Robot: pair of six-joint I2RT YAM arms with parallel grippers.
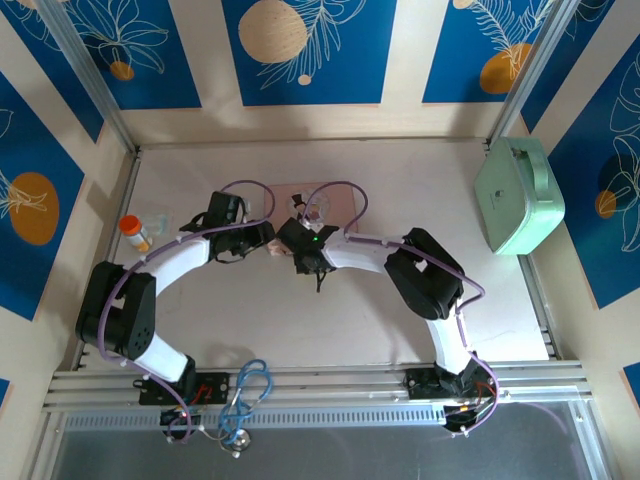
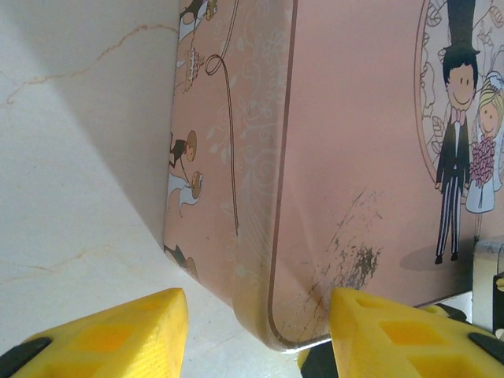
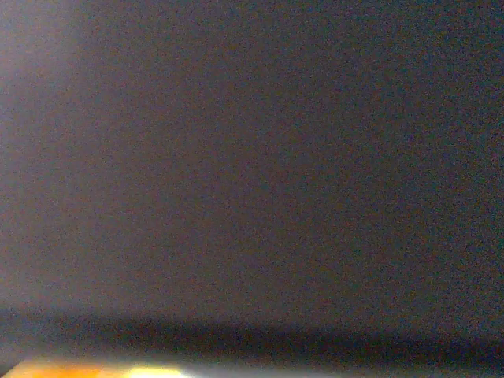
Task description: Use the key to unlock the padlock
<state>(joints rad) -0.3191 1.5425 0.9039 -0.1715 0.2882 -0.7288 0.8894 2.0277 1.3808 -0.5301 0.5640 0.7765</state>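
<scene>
The pink tin (image 2: pixel 354 126) with the cartoon couple lies flat on the table. My left gripper (image 2: pixel 256 339) is open, its yellow fingers (image 2: pixel 118 335) standing either side of the tin's near corner, the left one clear of it. From above, my left gripper (image 1: pixel 262 240) and right gripper (image 1: pixel 288 240) meet at the tin's (image 1: pixel 335 200) near left edge. A small silvery thing (image 1: pixel 318 211) sits on the tin's lid; it may be the padlock. A pale metal piece (image 2: pixel 488 264) shows at the right edge. The right wrist view is dark and blurred. I cannot make out the key.
An orange-capped bottle (image 1: pixel 135 232) stands at the left of the table (image 1: pixel 200 330). A mint-green case (image 1: pixel 518 195) lies at the right edge. Loose cables (image 1: pixel 245 395) hang over the front rail.
</scene>
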